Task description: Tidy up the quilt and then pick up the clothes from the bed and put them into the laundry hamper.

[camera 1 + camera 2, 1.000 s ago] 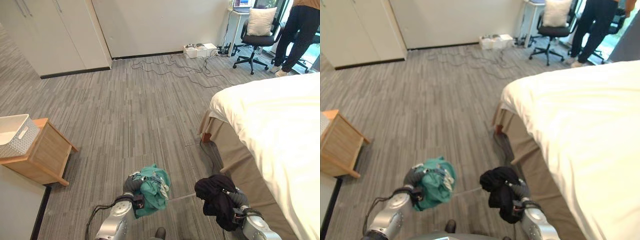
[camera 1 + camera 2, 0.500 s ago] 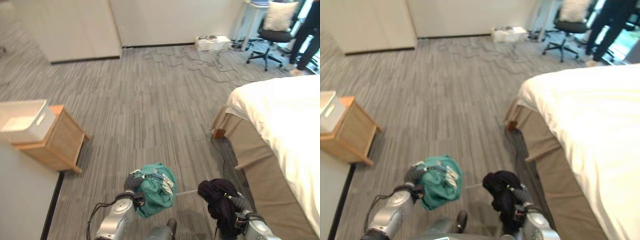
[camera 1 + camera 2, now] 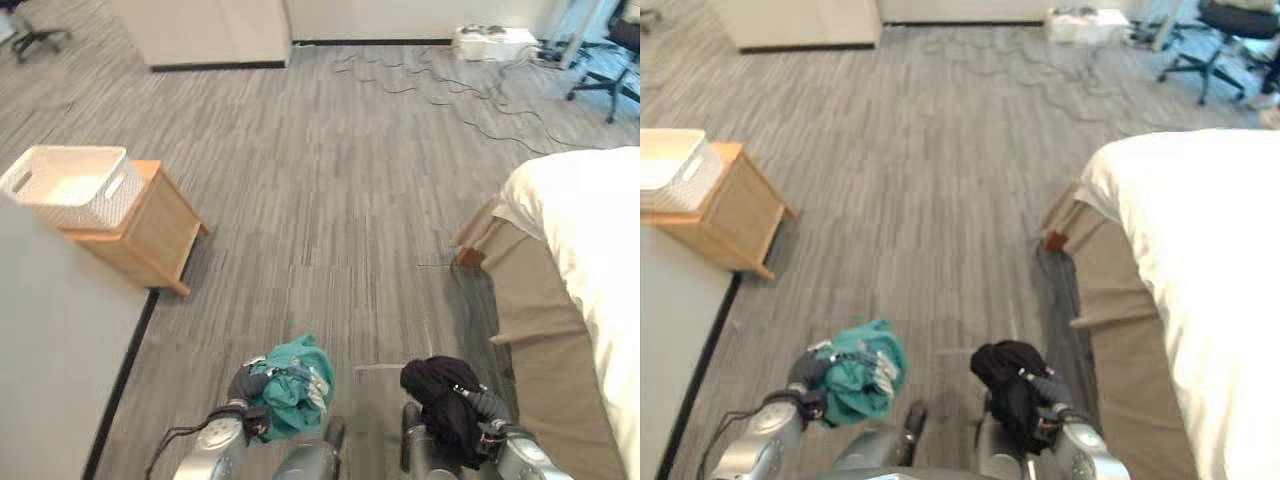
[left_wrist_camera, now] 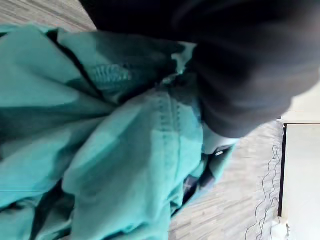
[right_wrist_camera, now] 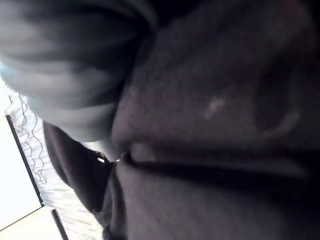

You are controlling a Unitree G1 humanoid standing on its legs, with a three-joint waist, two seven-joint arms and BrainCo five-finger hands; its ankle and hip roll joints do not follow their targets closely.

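Left hand low at near left, curled round a bunched teal garment that bulged out past its fingers toward the right. Right hand low at near right, closed on a wadded black garment that draped over and hid most of the fingers. Both bundles held apart above the grey striped carpet, teal one left of black one, a bare strip of floor between. Close up, teal folds pressed right against the left hand's dark cover; black cloth packed tight against the right hand. White-quilted bed off to the right, tan skirt below its edge. White perforated hamper on a wooden nightstand at far left, well apart from both hands.
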